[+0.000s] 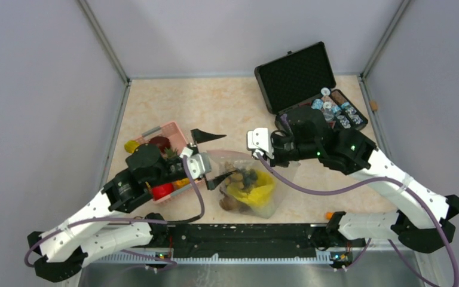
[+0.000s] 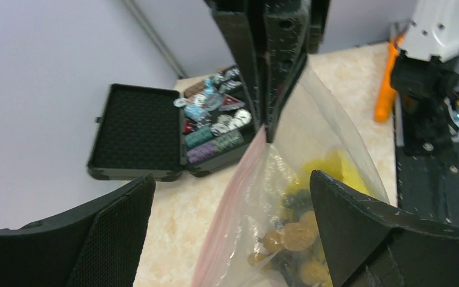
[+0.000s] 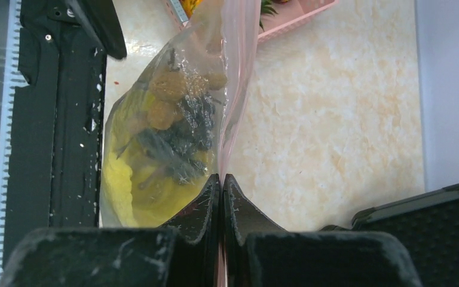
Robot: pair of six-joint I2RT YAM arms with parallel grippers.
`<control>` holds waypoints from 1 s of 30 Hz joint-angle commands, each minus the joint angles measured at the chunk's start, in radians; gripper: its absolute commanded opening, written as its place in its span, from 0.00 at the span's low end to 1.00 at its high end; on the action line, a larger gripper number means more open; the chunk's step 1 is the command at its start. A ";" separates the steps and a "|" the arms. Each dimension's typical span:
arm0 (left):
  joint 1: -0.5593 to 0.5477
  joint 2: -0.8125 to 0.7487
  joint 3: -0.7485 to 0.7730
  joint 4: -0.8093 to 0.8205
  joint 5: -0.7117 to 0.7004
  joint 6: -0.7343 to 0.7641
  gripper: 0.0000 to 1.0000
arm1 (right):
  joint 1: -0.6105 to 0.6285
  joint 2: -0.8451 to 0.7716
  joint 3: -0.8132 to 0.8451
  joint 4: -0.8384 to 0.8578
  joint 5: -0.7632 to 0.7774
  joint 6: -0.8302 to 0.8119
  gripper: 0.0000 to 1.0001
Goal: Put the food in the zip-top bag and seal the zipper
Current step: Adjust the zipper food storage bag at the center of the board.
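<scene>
With the food (image 1: 248, 185) inside the zip-top bag (image 1: 268, 203) at lower centre of the overhead view, the right gripper (image 3: 221, 182) pinches one end of the zipper (image 2: 221, 233) while the left gripper (image 2: 232, 179) gapes wide astride it, apparently poised to close and press the strip shut.

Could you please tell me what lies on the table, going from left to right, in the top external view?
pink basket → zip-top bag → open black case
</scene>
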 commanded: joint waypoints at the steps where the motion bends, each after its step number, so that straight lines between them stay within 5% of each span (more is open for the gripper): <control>1: 0.005 0.098 0.084 -0.114 0.166 0.105 0.99 | -0.007 -0.011 0.033 0.014 -0.044 -0.136 0.00; 13: 0.012 0.288 0.157 -0.106 0.147 0.120 0.93 | -0.007 -0.102 -0.057 0.064 -0.124 -0.228 0.00; 19: 0.018 0.365 0.207 -0.139 0.165 0.140 0.63 | -0.006 -0.108 -0.064 0.067 -0.125 -0.234 0.00; 22: 0.018 0.375 0.212 -0.169 0.192 0.144 0.38 | -0.006 -0.111 -0.070 0.088 -0.105 -0.229 0.00; 25: 0.018 0.367 0.206 -0.184 0.201 0.149 0.03 | -0.005 -0.129 -0.094 0.149 -0.073 -0.199 0.00; 28: 0.020 0.364 0.196 -0.187 0.193 0.147 0.00 | -0.006 -0.160 -0.135 0.219 -0.059 -0.153 0.00; 30: 0.024 0.370 0.196 -0.182 0.184 0.129 0.00 | -0.006 -0.186 -0.169 0.275 -0.049 -0.114 0.23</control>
